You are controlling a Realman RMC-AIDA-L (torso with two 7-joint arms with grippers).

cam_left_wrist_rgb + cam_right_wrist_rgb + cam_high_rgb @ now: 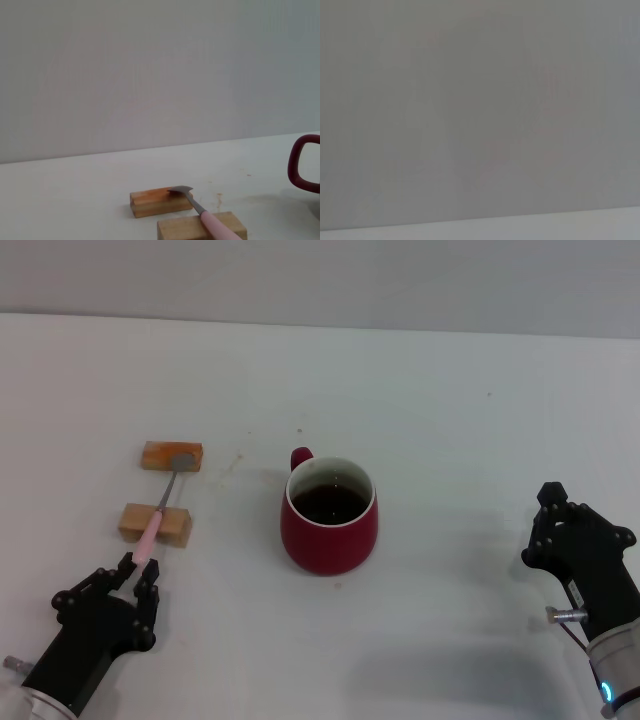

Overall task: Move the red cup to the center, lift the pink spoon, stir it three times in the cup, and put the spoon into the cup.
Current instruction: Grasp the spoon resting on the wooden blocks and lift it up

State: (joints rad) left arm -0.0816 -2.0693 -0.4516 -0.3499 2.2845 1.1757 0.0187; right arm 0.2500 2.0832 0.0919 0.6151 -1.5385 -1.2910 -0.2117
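While the red cup [330, 516] stands upright near the middle of the white table [450, 420], its handle turned toward the far side and dark liquid inside, I see the pink spoon [160, 510] lying across two wooden blocks [155, 523] to the cup's left. The spoon's grey bowl rests on the far block [171, 455]; its pink handle crosses the near block and points toward my left gripper [136, 575]. That gripper sits at the handle's end, its fingers narrowly parted on either side of the tip; I cannot tell whether they are gripping it. My right gripper [558, 515] is held low above the table, well right of the cup; it is shut and empty.
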